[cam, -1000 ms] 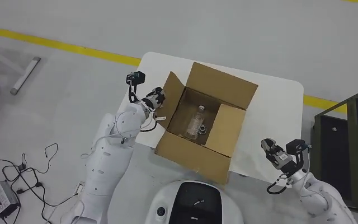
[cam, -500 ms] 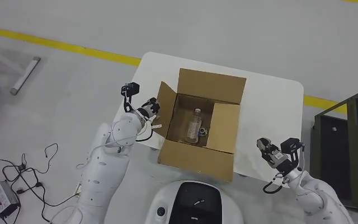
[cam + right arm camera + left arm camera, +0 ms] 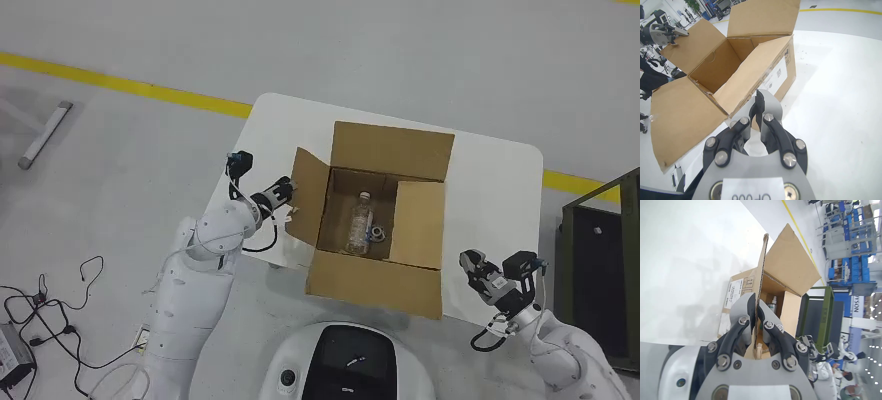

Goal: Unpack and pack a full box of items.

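White worktop (image 3: 490, 170) on grey floor (image 3: 450, 60), yellow line (image 3: 120, 85) behind. Open cardboard box (image 3: 372, 287) at worktop's middle, flaps spread. Clear bottle (image 3: 358, 222) lying on box bottom, small grey item (image 3: 377, 234) just beside it. Left hand (image 3: 756, 306) clamped on edge of box's left flap (image 3: 308, 195). Right hand (image 3: 758, 103) near worktop's near right edge, fingers pressed together, holding nothing, apart from box.

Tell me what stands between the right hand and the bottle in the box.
The near cardboard flap leans in over the opening, between the right hand and the plastic bottle. The left hand holds the opposite flap open.
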Robot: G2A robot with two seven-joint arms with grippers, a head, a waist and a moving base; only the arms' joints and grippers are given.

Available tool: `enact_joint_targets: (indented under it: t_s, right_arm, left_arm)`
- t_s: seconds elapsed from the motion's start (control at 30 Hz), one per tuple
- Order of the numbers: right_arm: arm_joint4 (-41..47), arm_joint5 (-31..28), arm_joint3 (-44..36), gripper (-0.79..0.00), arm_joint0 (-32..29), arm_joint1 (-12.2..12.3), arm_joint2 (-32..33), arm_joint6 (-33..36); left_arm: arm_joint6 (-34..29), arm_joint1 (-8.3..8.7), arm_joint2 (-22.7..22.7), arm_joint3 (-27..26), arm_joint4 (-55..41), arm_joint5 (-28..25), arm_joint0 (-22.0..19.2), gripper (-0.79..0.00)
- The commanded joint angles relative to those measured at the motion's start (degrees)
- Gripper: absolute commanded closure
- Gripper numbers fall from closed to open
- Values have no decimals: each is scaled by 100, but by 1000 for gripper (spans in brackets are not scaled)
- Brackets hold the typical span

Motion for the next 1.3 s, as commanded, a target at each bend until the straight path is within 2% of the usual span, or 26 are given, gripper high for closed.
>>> enact_joint_targets:
  t_s: [0.0,0.13,0.17,0.2,0.23,0.47,0.63,0.73,0.97,1.17,1.27]
  right_arm:
    - [3,17,-2,0,-18,-1,10,-11]
    - [17,53,-27,0,-66,-4,33,-46]
    - [19,58,-36,0,-77,-4,41,-49]
    - [20,63,-52,0,-87,-3,52,-51]
    - [27,67,-75,0,-102,-3,64,-57]
    - [93,80,-266,0,-214,6,188,-66]
    - [125,70,-426,0,-344,23,366,-67]
    - [152,63,-515,0,-431,36,501,-77]
    - [221,54,-611,0,-542,47,669,-30]
    - [232,72,-661,0,-552,38,649,-15]
    - [212,74,-663,0,-568,34,649,-32]
  left_arm:
    - [27,14,-28,72,-2,-4,23,0]
    - [23,52,-85,161,91,-54,48,-18]
    - [17,65,-84,160,172,-82,48,-154]
    - [3,78,-79,134,268,-131,39,-677]
    - [-19,92,-75,115,363,-174,37,-785]
    - [-61,171,-122,6,824,-286,-23,-785]
    - [-71,235,-226,-256,1188,-406,18,-785]
    - [-79,284,-283,-499,1464,-715,66,-785]
    - [-71,310,-331,-1030,881,-1296,84,-785]
    - [-805,349,165,-1273,595,-2206,-74,-785]
    - [-1045,357,530,-1210,844,-2333,-193,-785]
